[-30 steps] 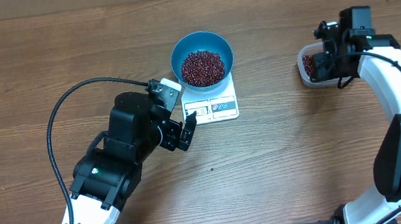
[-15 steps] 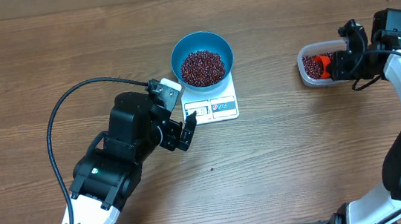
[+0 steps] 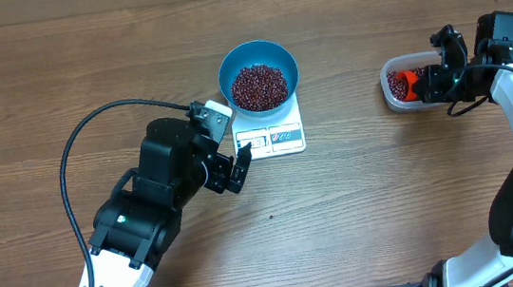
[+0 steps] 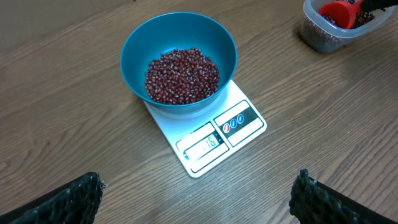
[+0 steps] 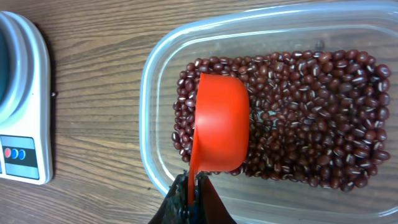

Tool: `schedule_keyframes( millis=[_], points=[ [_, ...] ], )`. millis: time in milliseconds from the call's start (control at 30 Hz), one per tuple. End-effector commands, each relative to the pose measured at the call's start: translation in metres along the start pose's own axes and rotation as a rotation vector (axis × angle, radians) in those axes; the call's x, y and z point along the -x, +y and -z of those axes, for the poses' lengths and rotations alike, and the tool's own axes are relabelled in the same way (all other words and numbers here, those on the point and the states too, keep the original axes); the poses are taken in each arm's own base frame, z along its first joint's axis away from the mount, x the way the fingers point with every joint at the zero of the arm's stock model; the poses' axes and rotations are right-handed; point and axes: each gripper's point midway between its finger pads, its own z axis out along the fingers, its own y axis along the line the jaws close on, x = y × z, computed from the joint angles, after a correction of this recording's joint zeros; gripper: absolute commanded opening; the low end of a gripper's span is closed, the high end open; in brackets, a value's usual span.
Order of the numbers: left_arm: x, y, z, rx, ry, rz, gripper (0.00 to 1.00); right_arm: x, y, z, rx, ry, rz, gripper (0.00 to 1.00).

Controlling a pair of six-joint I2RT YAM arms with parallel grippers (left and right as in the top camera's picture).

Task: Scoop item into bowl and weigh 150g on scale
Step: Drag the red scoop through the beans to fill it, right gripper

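Note:
The blue bowl (image 3: 227, 66) stands on the white scale (image 3: 286, 138) and holds a pile of dark red beans (image 3: 259, 86). In the left wrist view the bowl (image 4: 140, 43), its beans (image 4: 182, 74) and the scale (image 4: 231, 124) lie ahead of my left gripper (image 4: 198, 202), which is open and empty over bare wood. My right gripper (image 5: 193, 194) is shut on the handle of an orange-red scoop (image 5: 221, 124). The scoop's cup lies on its side among more beans (image 5: 311, 118) in a clear tub (image 5: 149, 93).
The clear tub (image 3: 390, 91) sits at the right of the table, a hand's width from the scale, with my right gripper (image 3: 429, 84) at its right side. My left gripper (image 3: 240, 164) hangs just left of the scale's front. A black cable (image 3: 92, 123) loops over the left half.
My right wrist has pulled back to the right of the tub, uncovering the orange-red scoop inside it. The left arm, bowl and scale have not moved.

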Motion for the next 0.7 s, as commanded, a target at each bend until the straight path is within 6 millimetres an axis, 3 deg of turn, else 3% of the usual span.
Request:
schedule_keyframes(
  millis=[0,333,667],
  points=[
    [0.008,0.000,0.002,-0.004,-0.017,0.010,1.00,0.003,0.008,0.000,0.048,-0.012,-0.003,0.04],
    [0.008,0.000,0.002,-0.004,-0.016,0.010,0.99,0.006,0.001,0.003,0.042,-0.030,-0.046,0.04],
    [0.008,0.000,0.002,-0.004,-0.016,0.010,1.00,0.011,-0.012,0.022,0.167,-0.110,-0.132,0.04]
  ],
)
